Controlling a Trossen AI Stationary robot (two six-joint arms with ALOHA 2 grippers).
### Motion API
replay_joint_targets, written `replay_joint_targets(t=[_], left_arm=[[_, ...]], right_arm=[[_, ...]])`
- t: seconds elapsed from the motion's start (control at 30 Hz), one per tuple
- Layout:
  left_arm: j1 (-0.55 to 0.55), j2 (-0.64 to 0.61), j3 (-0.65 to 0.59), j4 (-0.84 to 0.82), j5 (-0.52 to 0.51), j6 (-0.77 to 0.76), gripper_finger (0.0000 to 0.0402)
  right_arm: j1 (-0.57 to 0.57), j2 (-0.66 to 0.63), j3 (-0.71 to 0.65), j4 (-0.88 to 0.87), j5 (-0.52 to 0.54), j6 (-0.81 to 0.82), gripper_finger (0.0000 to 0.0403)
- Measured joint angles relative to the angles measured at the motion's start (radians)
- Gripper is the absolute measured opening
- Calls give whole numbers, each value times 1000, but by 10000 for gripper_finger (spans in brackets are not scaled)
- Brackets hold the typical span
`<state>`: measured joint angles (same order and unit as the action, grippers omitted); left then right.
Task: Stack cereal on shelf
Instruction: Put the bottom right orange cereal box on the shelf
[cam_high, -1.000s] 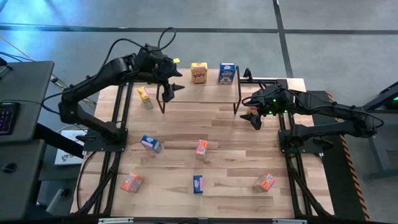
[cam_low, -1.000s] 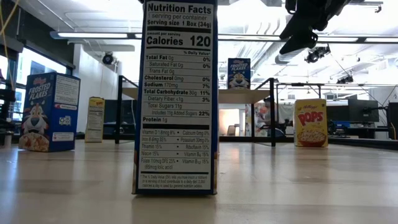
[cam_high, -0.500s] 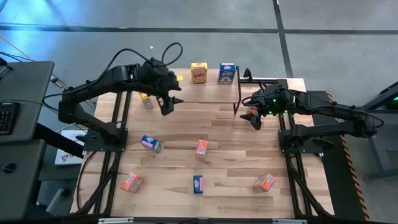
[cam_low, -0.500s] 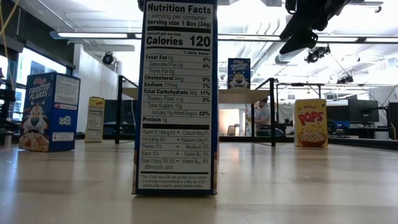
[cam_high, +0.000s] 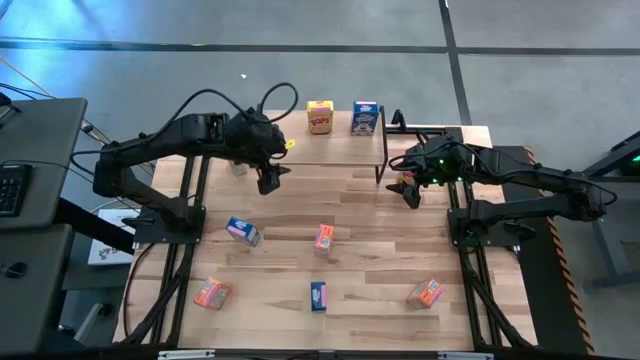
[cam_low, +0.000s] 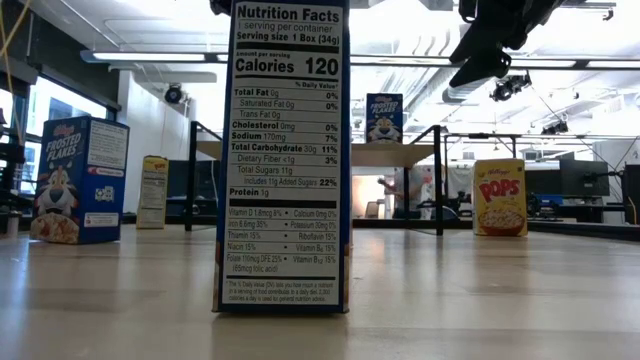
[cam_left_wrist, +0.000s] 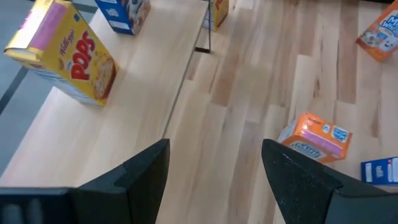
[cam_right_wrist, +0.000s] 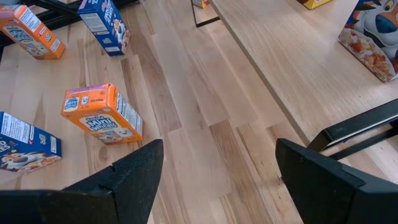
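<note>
Standing on the shelf's (cam_high: 340, 148) light wooden top are two mini cereal boxes, a yellow Pops box (cam_high: 320, 116) and a blue Frosted Flakes box (cam_high: 365, 117), side by side near the far edge. The shelf sits on thin black legs at the far end of the butcher-block tabletop (cam_high: 360, 220), whose pale planks run across the width.

The left gripper (cam_high: 269, 176) hangs over the shelf's left end, fingers spread and empty; its wrist view looks down past them at the Pops box and the shelf edge. A second yellow box (cam_high: 236, 163) stands just behind that arm, mostly hidden by it. The right gripper (cam_high: 408, 191) waits off the shelf's right end, fingers also parted with nothing between them.

Scattered over the nearer table are the other boxes: a blue one (cam_high: 242, 231) at left, an orange-red one (cam_high: 323, 239) near the middle, an orange-red one (cam_high: 211, 293) at the near left corner, a blue one (cam_high: 318, 296) at the near middle, and an orange-red one (cam_high: 425, 293) at near right.

Around the table lies grey concrete floor (cam_high: 520, 90); a dark desk with a keyboard (cam_high: 10, 188) stands at left. From the low view, an office-like room with ceiling strip lights (cam_low: 150, 56) and monitors stretches behind.
</note>
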<state>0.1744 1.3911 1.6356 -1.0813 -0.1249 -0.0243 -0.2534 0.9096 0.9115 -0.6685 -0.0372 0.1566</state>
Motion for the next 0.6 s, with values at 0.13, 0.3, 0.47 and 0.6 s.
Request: replay_joint_targets(t=[0.13,0.3,0.47,0.6], left_arm=[[-19,0,0,0,0,-27,246],[-43,0,0,0,0,-60,246],[-58,0,0,0,-1,-70,246],[-59,0,0,0,-12,-98,246]], right_arm=[[0,0,0,0,0,0,302],[0,0,0,0,-36,-26,302],[0,0,0,0,-217,-69,302],[0,0,0,0,-345,-67,302]])
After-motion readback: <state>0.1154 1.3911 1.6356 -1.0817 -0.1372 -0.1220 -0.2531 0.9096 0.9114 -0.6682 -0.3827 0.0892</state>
